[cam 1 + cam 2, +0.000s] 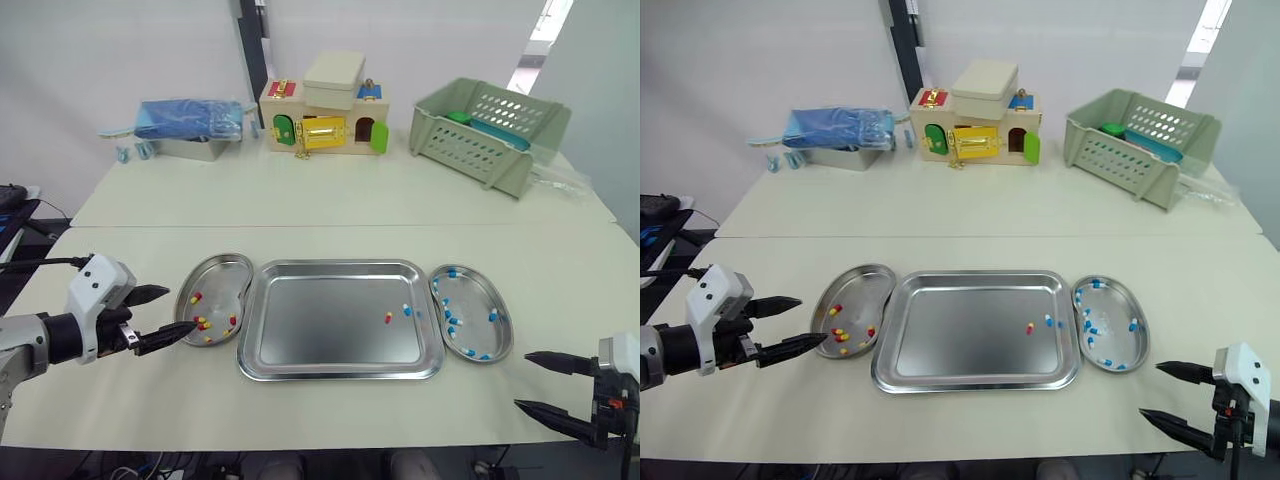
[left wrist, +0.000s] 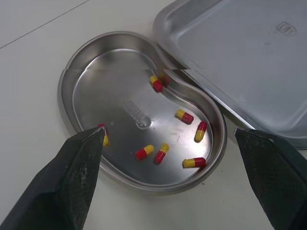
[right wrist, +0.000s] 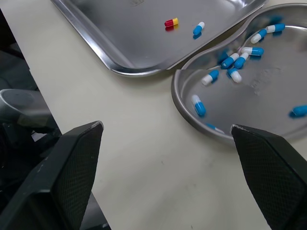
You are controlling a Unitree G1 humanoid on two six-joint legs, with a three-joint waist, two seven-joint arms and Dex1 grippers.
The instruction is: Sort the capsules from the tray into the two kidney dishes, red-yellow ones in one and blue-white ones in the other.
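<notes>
The steel tray (image 1: 340,355) lies mid-table and holds one red-yellow capsule (image 1: 388,317) and one blue-white capsule (image 1: 406,310) near its right side. The left kidney dish (image 1: 220,272) holds several red-yellow capsules (image 2: 184,116). The right kidney dish (image 1: 500,335) holds several blue-white capsules (image 3: 234,60). My left gripper (image 1: 162,316) is open, just left of the left dish, with nothing held. My right gripper (image 1: 548,385) is open near the table's front edge, to the front right of the right dish, also holding nothing.
Along the table's back stand a blue-wrapped metal box (image 1: 190,125), a wooden toy house with a beige box on top (image 1: 322,112) and a green plastic basket (image 1: 488,130). Cables and dark gear (image 1: 15,205) lie off the left edge.
</notes>
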